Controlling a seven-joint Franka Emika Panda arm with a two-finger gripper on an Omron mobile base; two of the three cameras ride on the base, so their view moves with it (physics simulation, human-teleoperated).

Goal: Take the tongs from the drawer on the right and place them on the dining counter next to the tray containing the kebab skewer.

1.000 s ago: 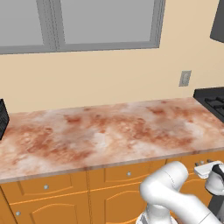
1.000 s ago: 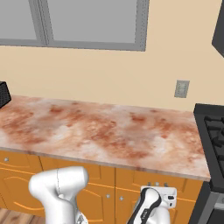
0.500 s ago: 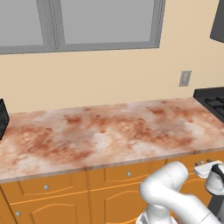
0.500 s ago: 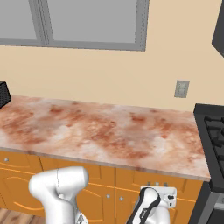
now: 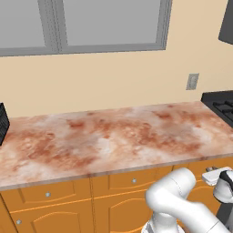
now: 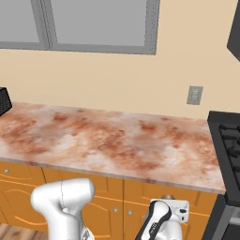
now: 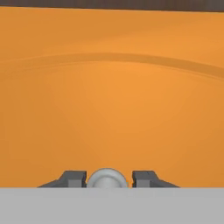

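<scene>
The drawer (image 7: 109,109) shows as a plain orange front close ahead in the hand view, with its round silver knob (image 7: 107,178) low down. My gripper (image 7: 109,179) is level with the knob, one dark fingertip tight on each side, shut on it. From the base, my white hand (image 6: 176,210) presses against the drawer (image 6: 140,192) under the worktop's right end, and it also sits at the right edge as the hand (image 5: 217,178). The drawer stands closed, so the tongs are hidden. The dining counter and tray are out of view.
The long marbled wall worktop (image 5: 109,136) runs across above the orange cabinets. A black stove (image 6: 229,136) borders it on the right, and a dark appliance (image 5: 2,120) stands at its left end. A grey outlet (image 6: 194,94) is on the wall.
</scene>
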